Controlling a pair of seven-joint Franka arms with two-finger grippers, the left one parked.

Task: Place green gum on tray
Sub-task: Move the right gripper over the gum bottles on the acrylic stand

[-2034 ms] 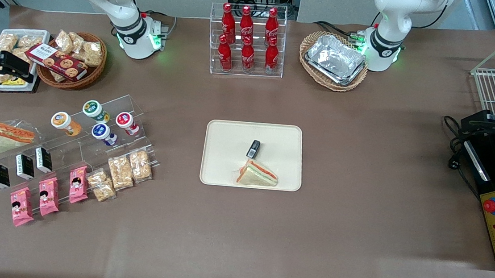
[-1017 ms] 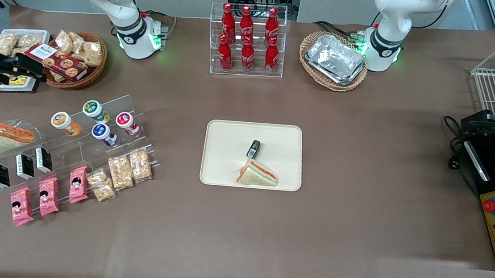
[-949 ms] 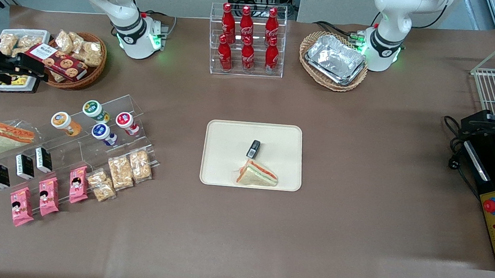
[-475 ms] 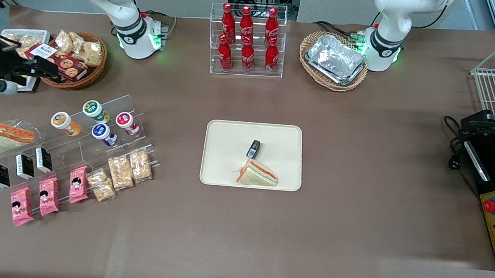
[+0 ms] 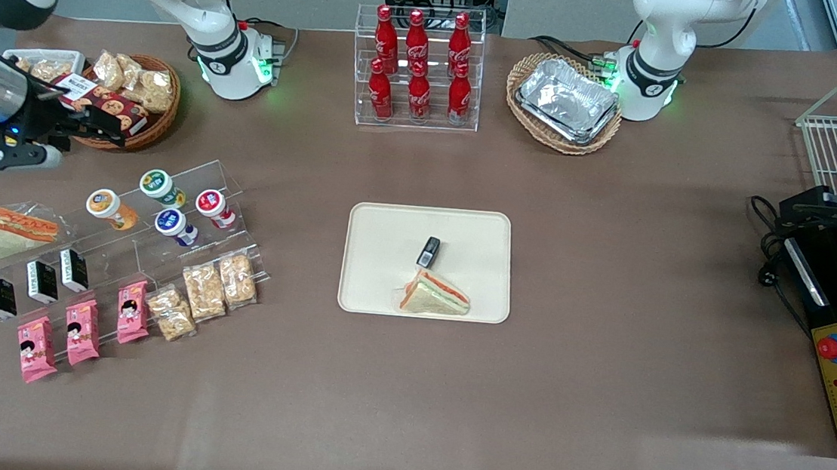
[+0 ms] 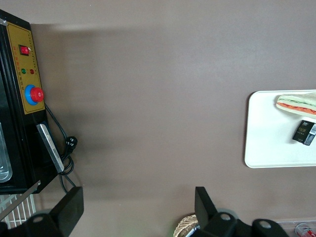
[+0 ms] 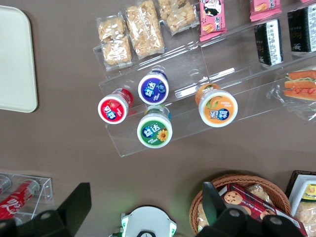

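The green gum (image 5: pixel 158 184) lies on the upper step of a clear acrylic stand (image 5: pixel 234 177), toward the working arm's end of the table. Its green-and-white lid shows in the right wrist view (image 7: pixel 154 131). The cream tray (image 5: pixel 359 218) lies mid-table and holds a sandwich (image 5: pixel 434 295) and a small black box (image 5: pixel 428 251). Its corner shows in the right wrist view (image 7: pixel 15 59). My gripper (image 5: pixel 94 129) is open and empty, held above the table beside the snack basket, farther from the front camera than the gum. Its fingers (image 7: pixel 81 197) stand wide apart.
Orange-lidded (image 5: pixel 104 204), blue-lidded (image 5: pixel 172 222) and red-lidded (image 5: pixel 211 203) bottles sit around the green gum. Lower steps hold snack packs (image 5: pixel 205 290) and black boxes. A wicker snack basket (image 5: pixel 160 118), a cola rack (image 5: pixel 418 68) and a basket of foil trays (image 5: pixel 567 100) stand farther back.
My gripper has moved in from the table's end toward the snack basket and the gum stand. The arm's upper part now shows in the front view. Nothing on the table moved.
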